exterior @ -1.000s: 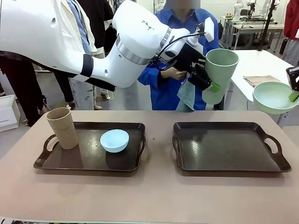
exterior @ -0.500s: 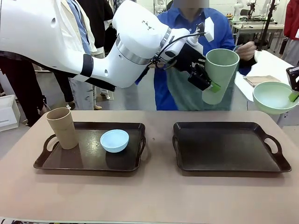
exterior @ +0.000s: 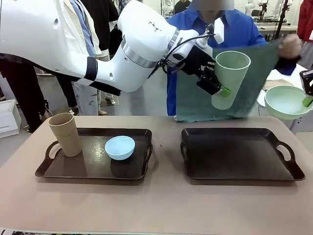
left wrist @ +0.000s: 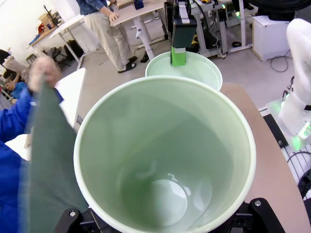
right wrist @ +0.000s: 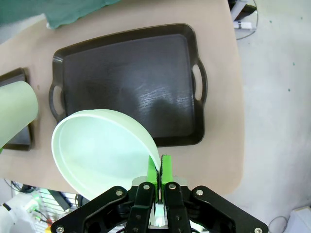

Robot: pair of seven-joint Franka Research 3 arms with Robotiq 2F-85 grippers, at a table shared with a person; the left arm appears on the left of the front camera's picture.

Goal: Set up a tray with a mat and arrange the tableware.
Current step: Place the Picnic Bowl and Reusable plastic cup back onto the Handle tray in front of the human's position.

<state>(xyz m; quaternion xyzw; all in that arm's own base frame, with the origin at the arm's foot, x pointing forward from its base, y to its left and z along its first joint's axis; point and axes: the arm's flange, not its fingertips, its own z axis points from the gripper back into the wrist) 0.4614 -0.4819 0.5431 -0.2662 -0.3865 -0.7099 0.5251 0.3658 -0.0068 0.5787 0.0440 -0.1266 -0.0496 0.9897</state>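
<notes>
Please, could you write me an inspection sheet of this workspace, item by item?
Surface: tan table, two dark trays; right tray bare.
Job's things: tan cup and blue bowl on left tray; green cup and green bowl held in the air; person holds up a green mat beyond the table.
Clutter: nothing seen.
Grippers: left gripper shut around green cup; right gripper shut on green bowl's rim.
Cables: black cable at left wrist.
Surroundings: white tables behind; another person stands at one.

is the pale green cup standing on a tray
No, the left gripper holds the pale green cup up in the air.
</notes>
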